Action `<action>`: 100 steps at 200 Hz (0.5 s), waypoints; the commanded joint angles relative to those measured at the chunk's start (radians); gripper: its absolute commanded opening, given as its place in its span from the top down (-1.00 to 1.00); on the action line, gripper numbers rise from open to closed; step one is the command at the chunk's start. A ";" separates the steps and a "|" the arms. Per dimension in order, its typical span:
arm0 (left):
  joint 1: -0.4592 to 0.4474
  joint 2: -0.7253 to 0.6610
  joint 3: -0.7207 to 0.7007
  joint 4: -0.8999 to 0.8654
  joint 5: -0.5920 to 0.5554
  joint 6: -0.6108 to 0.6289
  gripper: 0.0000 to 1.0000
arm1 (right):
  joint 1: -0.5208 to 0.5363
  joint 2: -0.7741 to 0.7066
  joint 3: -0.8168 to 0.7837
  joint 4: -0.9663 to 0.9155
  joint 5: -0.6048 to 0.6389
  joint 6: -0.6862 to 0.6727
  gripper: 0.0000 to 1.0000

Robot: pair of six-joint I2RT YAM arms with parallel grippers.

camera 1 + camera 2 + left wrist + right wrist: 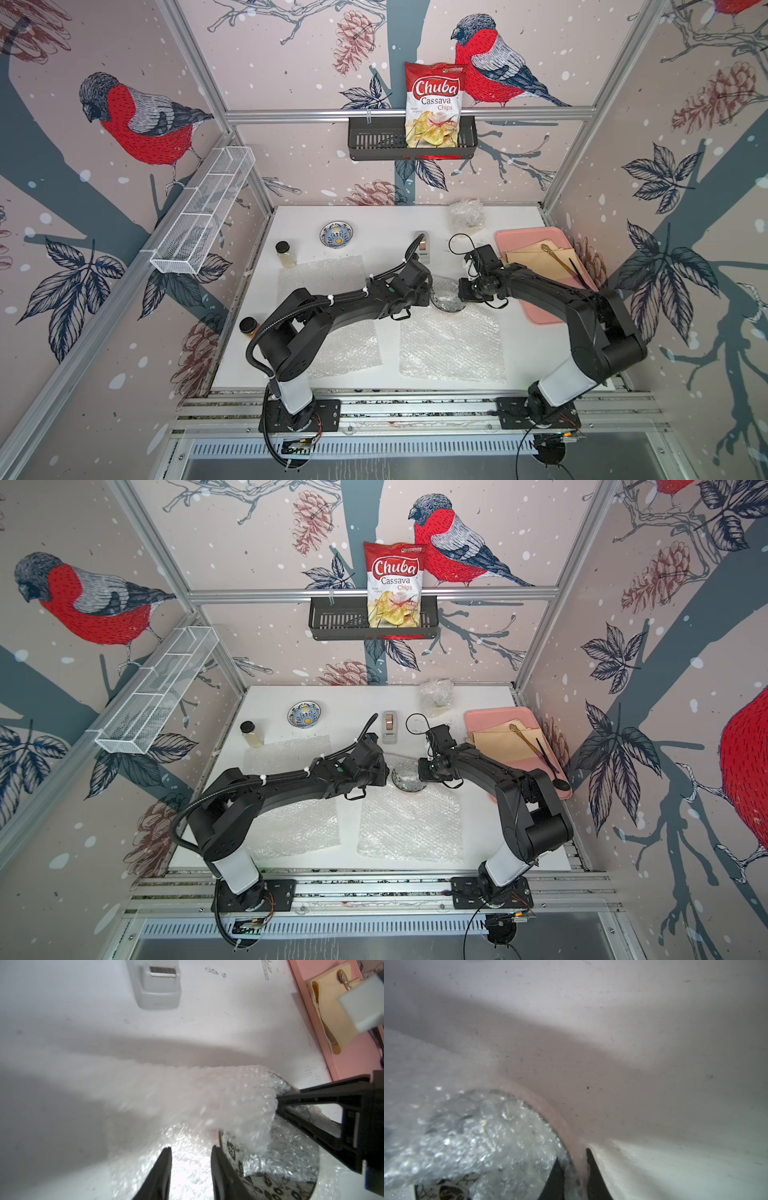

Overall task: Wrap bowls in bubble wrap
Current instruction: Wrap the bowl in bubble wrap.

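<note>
White tabletop: the black-and-white bowl is being covered. The bubble wrap flap is pinched by the right tool, while the left tool is held spread. Next, the flap should be drawn across.

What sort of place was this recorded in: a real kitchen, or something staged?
Most likely a staged robot test cell, not a home: aluminium frame posts hold bird-print wall panels around a small white table, and the left arm and right arm are bolted to a rail at its front.

Bubble wrap: clear plastic, glossy and dimpled. Bowl: shiny glazed ceramic. Desk: matt white, lightly scuffed. Tray: smooth pink plastic.
</note>
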 commanded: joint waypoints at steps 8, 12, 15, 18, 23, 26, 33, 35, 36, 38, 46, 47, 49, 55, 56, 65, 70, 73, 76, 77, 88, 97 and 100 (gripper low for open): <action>0.073 -0.066 -0.056 0.044 0.012 -0.035 0.26 | 0.005 -0.006 -0.006 0.022 0.021 -0.009 0.71; 0.085 -0.074 -0.060 0.050 0.015 -0.035 0.25 | 0.007 -0.006 -0.006 0.023 0.021 -0.008 0.71; 0.092 -0.078 -0.060 0.055 0.019 -0.036 0.25 | 0.007 -0.006 -0.006 0.023 0.019 -0.010 0.71; 0.102 -0.083 -0.071 0.060 0.023 -0.035 0.25 | 0.008 -0.006 -0.006 0.025 0.019 -0.011 0.72; 0.116 -0.090 -0.085 0.066 0.029 -0.034 0.25 | 0.008 -0.006 -0.006 0.025 0.019 -0.010 0.72; 0.124 -0.093 -0.086 0.068 0.038 -0.034 0.24 | 0.009 -0.006 -0.004 0.025 0.019 -0.012 0.72; 0.145 -0.099 -0.089 0.078 0.058 -0.031 0.24 | 0.013 -0.008 -0.006 0.026 0.018 -0.012 0.72; 0.149 -0.100 -0.089 0.083 0.063 -0.030 0.24 | 0.012 -0.009 -0.006 0.028 0.018 -0.012 0.72; 0.152 -0.101 -0.090 0.085 0.068 -0.029 0.24 | 0.013 -0.009 -0.006 0.028 0.018 -0.012 0.72; 0.158 -0.101 -0.092 0.089 0.075 -0.028 0.24 | 0.014 -0.009 -0.006 0.028 0.018 -0.012 0.72; 0.177 -0.103 -0.090 0.105 0.100 -0.026 0.23 | 0.014 -0.009 -0.005 0.027 0.015 -0.013 0.72; 0.179 -0.103 -0.090 0.108 0.103 -0.025 0.23 | 0.015 -0.009 -0.005 0.028 0.015 -0.012 0.72; 0.184 -0.103 -0.089 0.111 0.111 -0.026 0.22 | 0.015 -0.010 -0.004 0.028 0.015 -0.014 0.72; 0.196 -0.101 -0.086 0.125 0.129 -0.019 0.21 | 0.014 -0.007 -0.005 0.028 0.015 -0.013 0.72; 0.198 -0.101 -0.084 0.128 0.133 -0.018 0.21 | 0.015 -0.007 -0.004 0.028 0.015 -0.013 0.72; 0.213 -0.099 -0.077 0.139 0.145 -0.012 0.08 | 0.015 -0.006 -0.004 0.027 0.012 -0.013 0.72; 0.219 -0.097 -0.072 0.143 0.155 -0.006 0.08 | 0.014 -0.006 -0.005 0.028 0.012 -0.014 0.72; 0.222 -0.094 -0.072 0.147 0.163 -0.003 0.08 | 0.014 -0.006 -0.005 0.028 0.011 -0.014 0.72; 0.225 -0.093 -0.071 0.148 0.169 0.001 0.07 | 0.015 -0.004 -0.005 0.028 0.012 -0.013 0.72; 0.226 -0.092 -0.071 0.148 0.170 0.002 0.07 | 0.014 -0.004 -0.005 0.028 0.012 -0.014 0.72; 0.235 -0.093 -0.071 0.151 0.175 0.002 -0.02 | 0.014 -0.005 -0.004 0.026 0.012 -0.012 0.72; 0.245 -0.098 -0.071 0.164 0.187 -0.005 -0.13 | 0.014 -0.005 -0.003 0.025 0.014 -0.013 0.72; 0.247 -0.099 -0.071 0.169 0.194 -0.007 -0.13 | 0.014 -0.006 -0.004 0.024 0.015 -0.013 0.72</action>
